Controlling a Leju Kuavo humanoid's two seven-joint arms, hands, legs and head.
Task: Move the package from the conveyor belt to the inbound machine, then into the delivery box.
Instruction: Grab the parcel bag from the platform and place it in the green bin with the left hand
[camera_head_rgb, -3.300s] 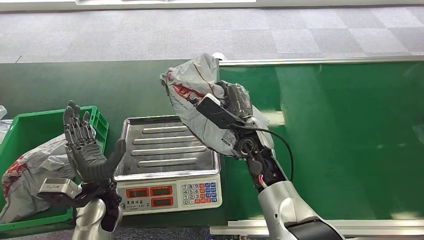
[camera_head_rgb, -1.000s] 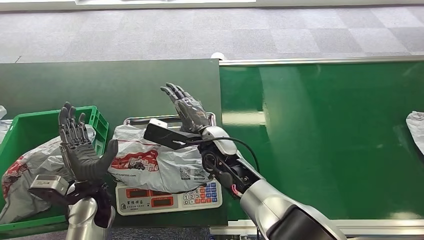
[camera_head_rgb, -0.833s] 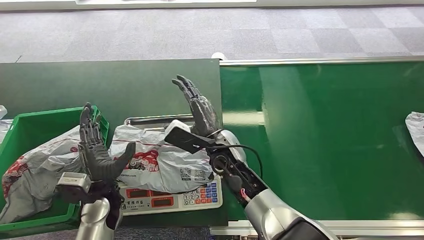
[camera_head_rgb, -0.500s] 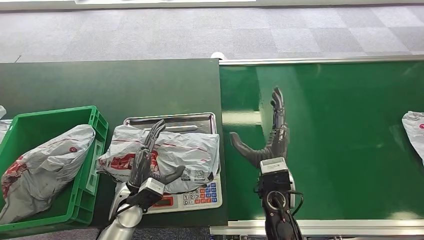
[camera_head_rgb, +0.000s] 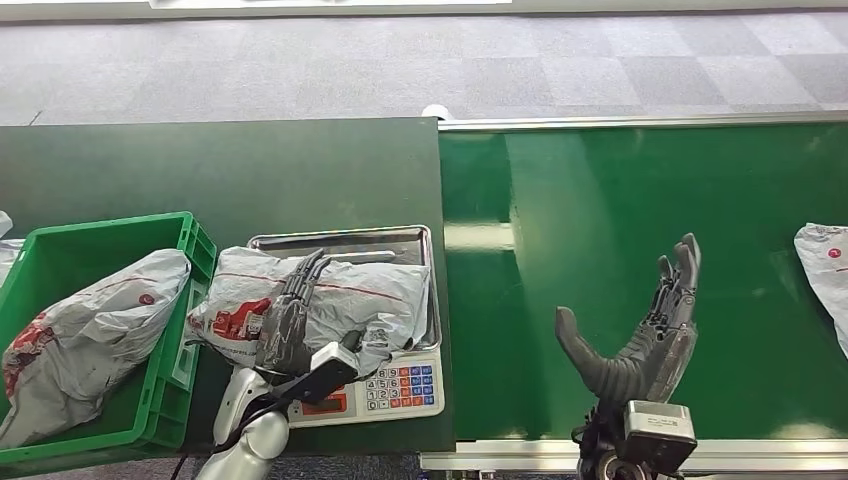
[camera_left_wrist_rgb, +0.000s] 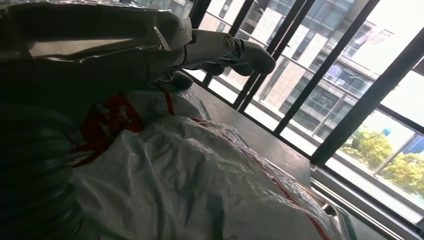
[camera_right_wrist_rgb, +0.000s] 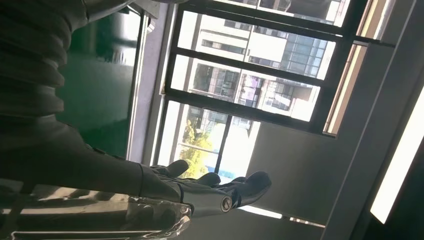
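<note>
A grey-white package (camera_head_rgb: 380, 300) with red print lies on the steel tray (camera_head_rgb: 340, 238) of the weighing scale (camera_head_rgb: 400, 385), spilling over the tray's left edge. My left hand (camera_head_rgb: 285, 325) lies over the package's near left part, fingers stretched out and thumb apart. In the left wrist view those fingers (camera_left_wrist_rgb: 240, 47) reach out just above the crinkled package (camera_left_wrist_rgb: 200, 190) without closing on it. My right hand (camera_head_rgb: 645, 335) stands open and upright over the green conveyor belt (camera_head_rgb: 620, 200), holding nothing; the right wrist view shows it (camera_right_wrist_rgb: 150, 185) with fingers spread.
The green delivery box (camera_head_rgb: 100, 225) stands left of the scale with another grey package (camera_head_rgb: 80, 320) inside. A further package (camera_head_rgb: 825, 280) lies at the belt's right edge. The scale sits on a dark green table (camera_head_rgb: 200, 170).
My right hand set the package on the scale, let go and drew back right over the belt. My left hand came down onto the package. The belt's far-right package crept left.
</note>
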